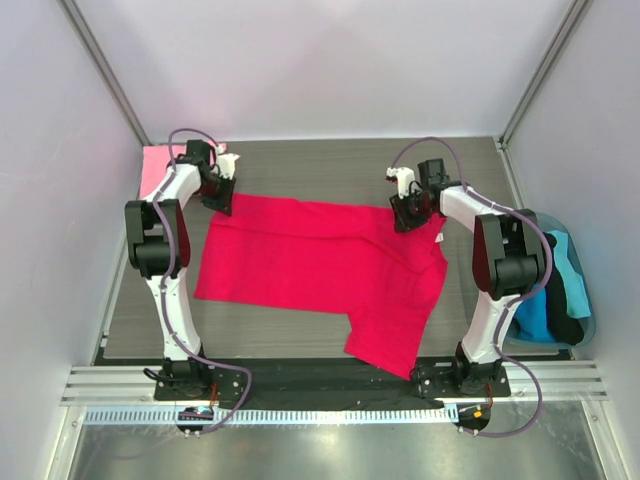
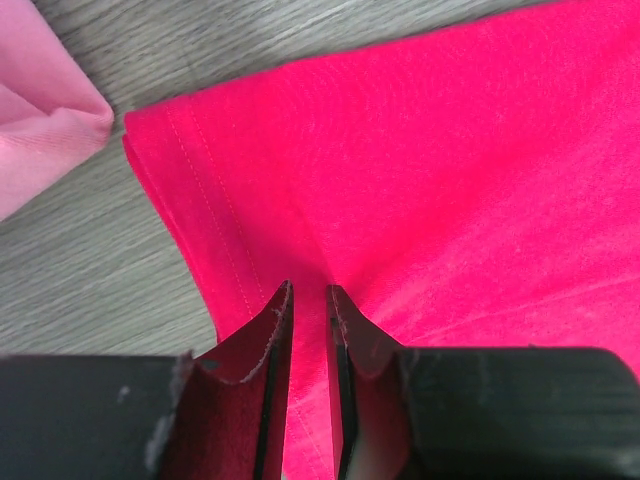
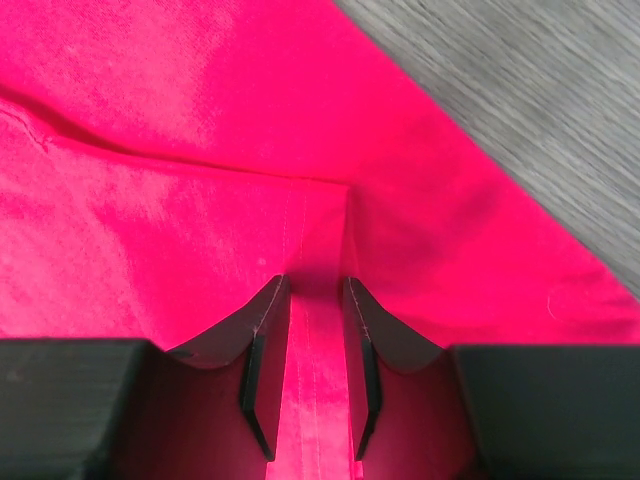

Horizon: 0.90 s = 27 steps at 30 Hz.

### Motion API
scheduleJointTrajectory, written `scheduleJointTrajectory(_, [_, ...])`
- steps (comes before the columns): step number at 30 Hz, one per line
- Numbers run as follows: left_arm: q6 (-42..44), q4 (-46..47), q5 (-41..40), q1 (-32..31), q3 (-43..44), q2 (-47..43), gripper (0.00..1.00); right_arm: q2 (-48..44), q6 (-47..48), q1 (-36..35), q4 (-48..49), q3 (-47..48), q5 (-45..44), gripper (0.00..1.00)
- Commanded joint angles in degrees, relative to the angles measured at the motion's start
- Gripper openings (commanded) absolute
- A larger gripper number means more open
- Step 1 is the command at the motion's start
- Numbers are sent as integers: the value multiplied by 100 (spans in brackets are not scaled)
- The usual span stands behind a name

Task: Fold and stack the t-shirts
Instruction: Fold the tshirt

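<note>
Top external view: a large crimson-red cloth t-shirt (image 1: 300, 265) lies spread across the middle of the grey wood-grain desk (image 1: 330, 165), one part trailing toward the near right edge.
Pink shirt: a light pink cloth t-shirt (image 1: 155, 170) sits at the far left corner of the desk, close to the red shirt's far left corner but apart from it.
Left gripper (image 1: 220, 195): at the red shirt's far left corner, beside the stitched hem, jaws nearly together and clamped on the red cloth, with creases running out from the pinch.
Right gripper (image 1: 408, 212): at the far right edge of the red shirt, jaws apart with a seamed band of red cloth in the gap; I cannot tell whether it grips.
Step in hand: likely taking hold of the far edge to fold the red shirt.
Next move: probably both grippers opened, the left staying at the far left corner and the right shifting inward along the far edge.
</note>
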<state>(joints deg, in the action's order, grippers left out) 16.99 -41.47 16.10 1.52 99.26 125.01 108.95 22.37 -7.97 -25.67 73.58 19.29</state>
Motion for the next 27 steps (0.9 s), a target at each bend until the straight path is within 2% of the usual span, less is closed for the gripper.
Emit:
scheduleJointTrajectory(1, [111, 34, -115, 15, -12, -38, 20, 48, 109, 6, 36, 271, 181, 33])
scheduleJointTrajectory(5, [120, 34, -151, 15, -39, -64, 20, 144, 153, 14, 36, 280, 189, 29])
scheduleJointTrajectory(6, [120, 34, -159, 15, -39, -73, 20, 153, 162, 6, 36, 271, 198, 24])
scheduleJointTrajectory(7, [129, 34, -168, 6, -47, -91, 20, 136, 154, 14, 45, 262, 215, 12])
scheduleJointTrajectory(8, [137, 34, -177, 15, -47, -91, 20, 118, 154, 6, 45, 253, 250, 6])
scheduleJointTrajectory(11, [146, 34, -204, 6, -56, -143, 20, -66, 101, 6, 36, 218, 216, 1])
scheduleJointTrajectory(17, [129, 69, -151, 15, -74, -266, 20, -873, 162, -275, -25, -45, -170, 1])
scheduleJointTrajectory(20, [120, 69, -72, 15, -39, -337, 20, -1356, 189, -740, -227, -291, -382, 1])
scheduleJointTrajectory(22, [111, -44, -37, 24, 135, -294, 20, -1638, -64, -1346, -333, -684, -443, 1])
scheduleJointTrajectory(23, [102, -158, -28, 33, 276, -232, 20, -1822, -171, -1531, -368, -835, -374, 3])
scheduleJointTrajectory(24, [85, -281, -2, 41, 391, -179, 20, -2077, -259, -1706, -569, -967, -199, 19])
scheduleJointTrajectory(25, [67, -439, 60, 50, 470, -135, 20, -2175, -347, -1874, -684, -1169, 3, 27])
scheduleJointTrajectory(27, [58, -476, 69, 68, 550, -170, 21, -2254, -339, -1875, -842, -1337, -126, 32])
